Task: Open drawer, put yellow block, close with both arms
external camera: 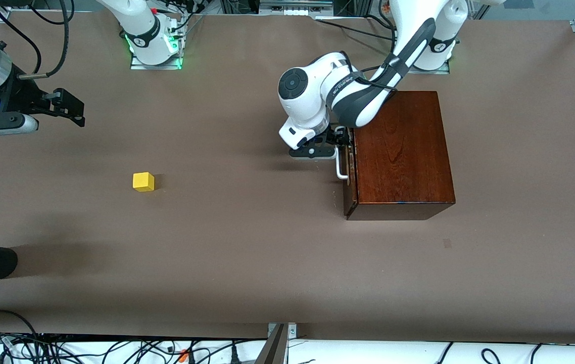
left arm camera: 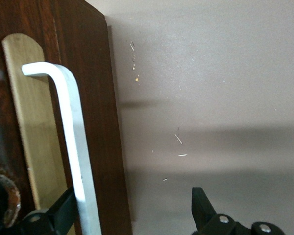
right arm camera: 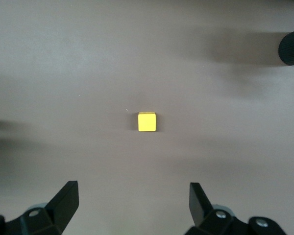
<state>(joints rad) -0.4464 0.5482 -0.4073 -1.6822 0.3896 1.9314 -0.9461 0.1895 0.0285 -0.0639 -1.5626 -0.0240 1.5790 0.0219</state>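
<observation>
Straddling the white handle [left arm camera: 71,147] of the shut drawer [external camera: 350,164], left gripper [external camera: 336,143] gapes wide; right gripper [right arm camera: 132,208] hangs spread over the tabletop's [external camera: 247,263] right-arm edge, yellow block [external camera: 143,181] mid-table.

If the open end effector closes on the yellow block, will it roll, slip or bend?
The yellow block is a flat-faced cube lying flat on the table, so it probably will not roll. It looks rigid, hence unlikely to bend. Its faces look smooth, so it might slip if gripped off-centre.

Glossy wooden box [external camera: 401,151], white metal handle [left arm camera: 73,142], matt table [external camera: 247,242].
</observation>
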